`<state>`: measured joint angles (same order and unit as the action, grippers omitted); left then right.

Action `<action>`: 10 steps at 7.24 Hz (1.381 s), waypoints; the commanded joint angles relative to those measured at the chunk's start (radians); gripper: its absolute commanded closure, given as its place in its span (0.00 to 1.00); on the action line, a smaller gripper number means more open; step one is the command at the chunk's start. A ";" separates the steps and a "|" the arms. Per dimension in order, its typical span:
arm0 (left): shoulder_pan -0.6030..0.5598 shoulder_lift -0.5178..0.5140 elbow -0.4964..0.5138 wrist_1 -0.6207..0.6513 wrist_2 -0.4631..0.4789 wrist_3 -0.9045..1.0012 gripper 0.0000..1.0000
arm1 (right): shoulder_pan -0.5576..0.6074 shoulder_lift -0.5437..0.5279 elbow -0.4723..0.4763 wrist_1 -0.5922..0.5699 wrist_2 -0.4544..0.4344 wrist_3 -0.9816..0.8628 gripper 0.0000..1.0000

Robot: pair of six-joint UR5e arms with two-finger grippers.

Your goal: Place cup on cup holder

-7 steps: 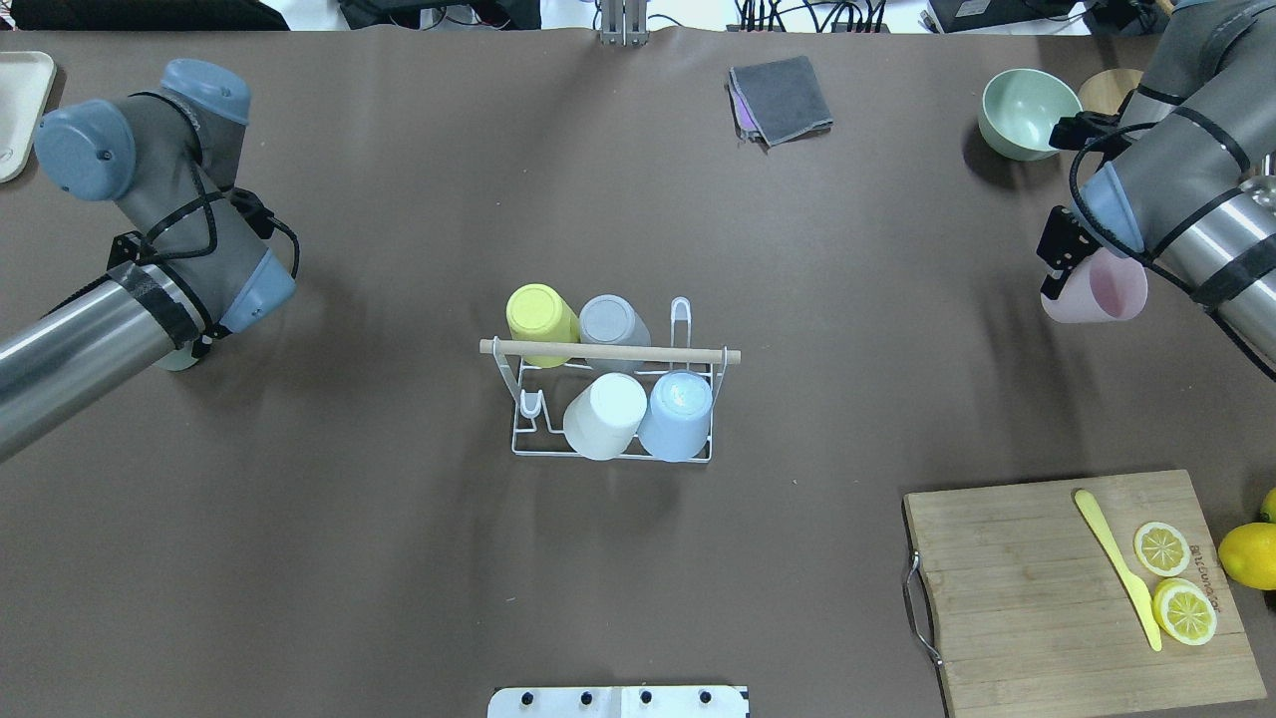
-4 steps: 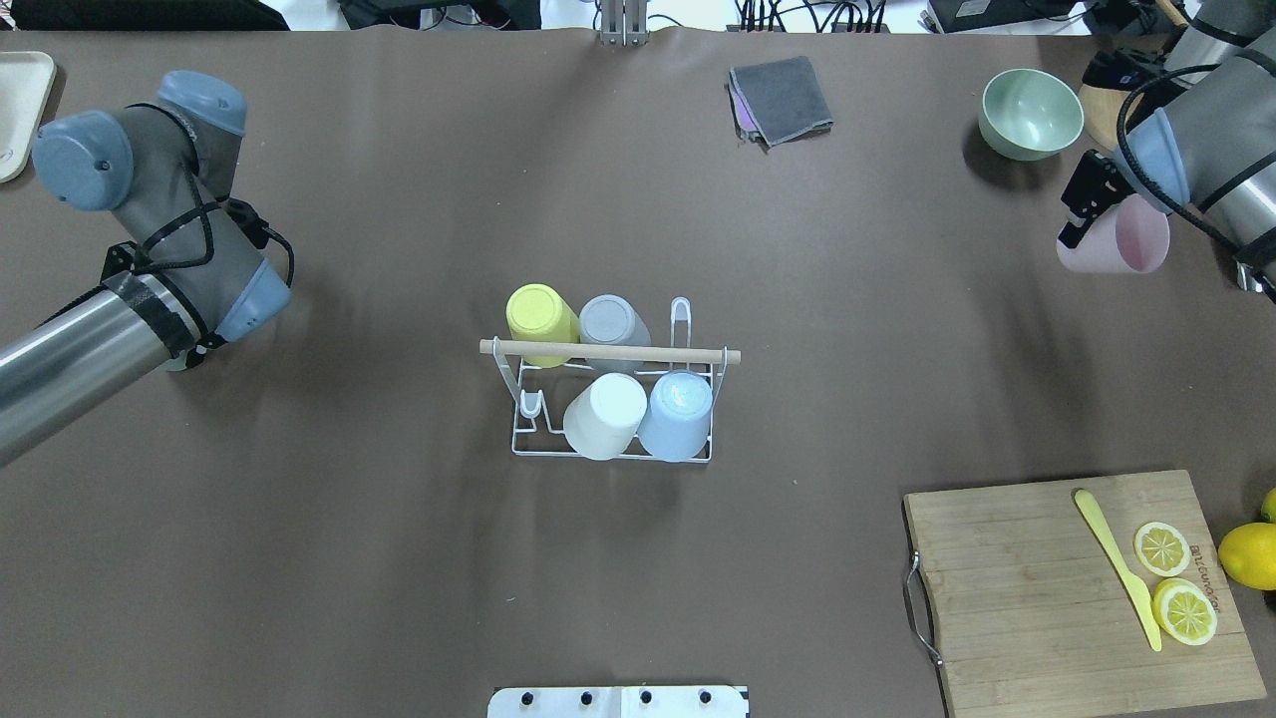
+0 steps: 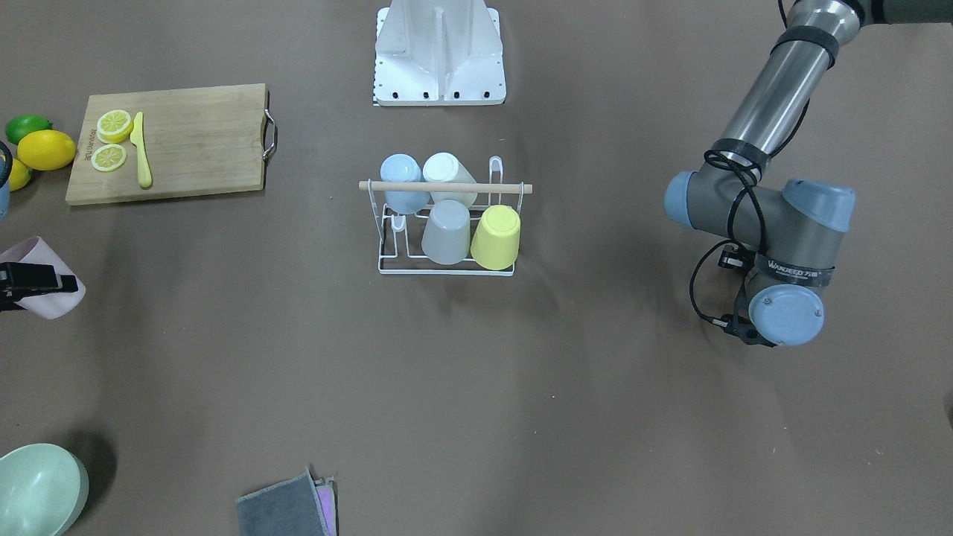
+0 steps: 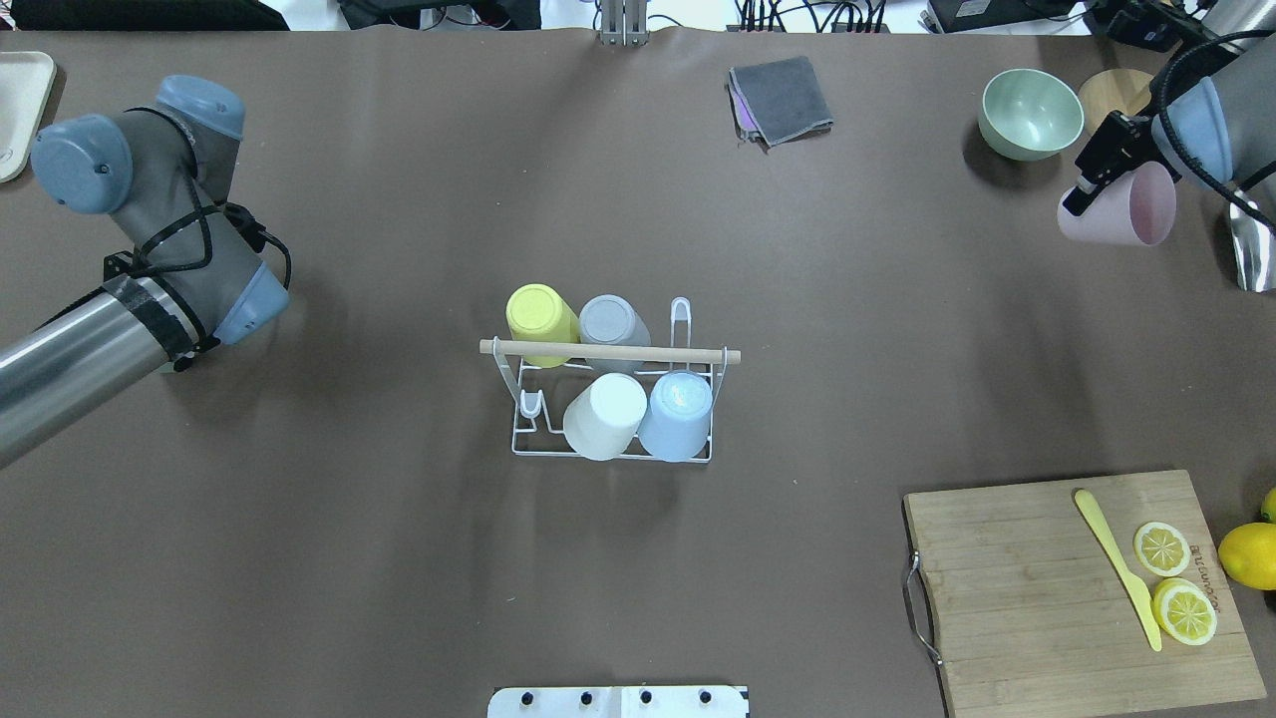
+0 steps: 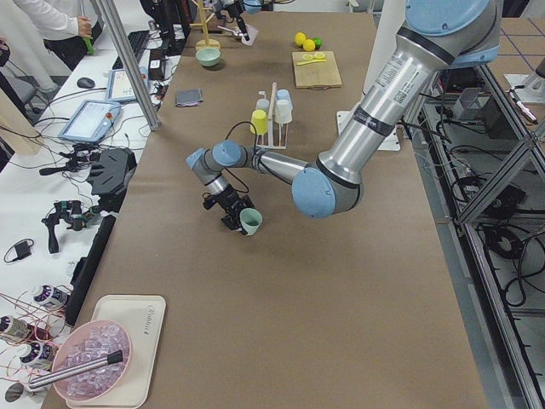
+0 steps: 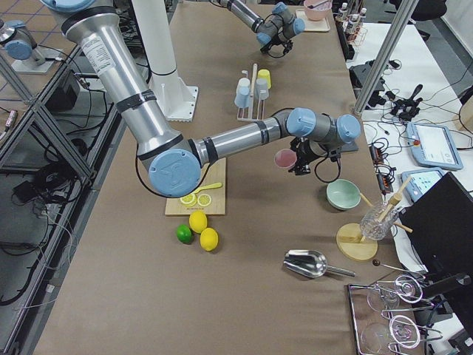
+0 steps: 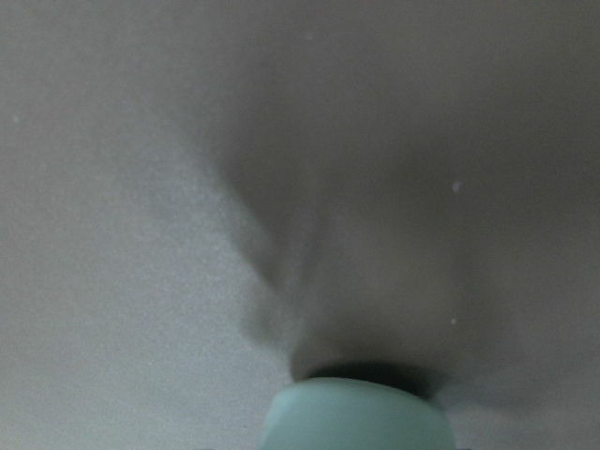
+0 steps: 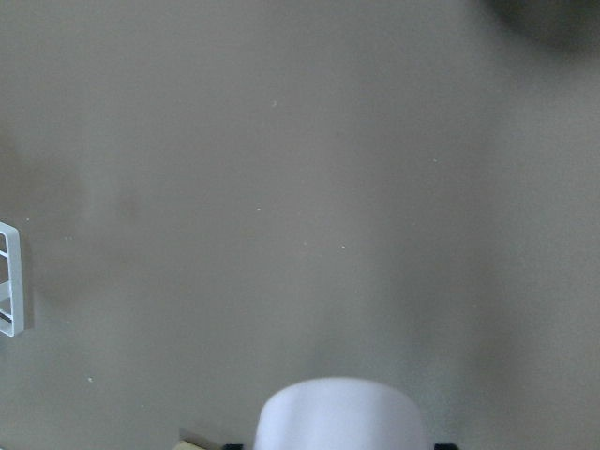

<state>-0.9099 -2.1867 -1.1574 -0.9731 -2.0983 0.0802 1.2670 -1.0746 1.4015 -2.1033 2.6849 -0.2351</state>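
Observation:
The white wire cup holder (image 4: 518, 439) with its wooden rod (image 4: 698, 355) stands at mid-table. Yellow (image 4: 541, 317), grey (image 4: 610, 324), white (image 4: 604, 414) and blue (image 4: 678, 411) cups hang upside down on it. Two prongs (image 4: 531, 404) are bare. Far right, my right gripper (image 4: 1097, 178) is shut on a pink cup (image 4: 1131, 209) lifted and tipped sideways; the same cup (image 3: 56, 301) shows at the front-facing view's left edge. My left gripper (image 5: 228, 209) is hidden under its wrist from overhead. It grips a mint-green cup (image 5: 250, 221), which fills the left wrist view's bottom edge (image 7: 361, 420).
A cutting board (image 4: 1027, 598) with lemon slices and a yellow knife lies near right, a lemon (image 4: 1248, 554) beside it. A green bowl (image 4: 1030, 112), a wooden disc (image 4: 1102, 92) and a folded grey cloth (image 4: 783, 98) lie far right. A tray (image 4: 20, 110) is far left.
My right arm carried the pink cup toward the far side of the table and slightly right, near the green bowl. The left arm shifted only a little.

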 commanded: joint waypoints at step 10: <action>-0.263 -0.041 -0.093 -0.260 -0.085 -0.239 0.70 | -0.015 -0.059 0.030 0.167 0.265 -0.122 0.69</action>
<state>-1.1563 -2.2276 -1.2484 -1.1413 -2.1828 -0.0971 1.2573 -1.1277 1.4346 -1.9834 2.9121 -0.3623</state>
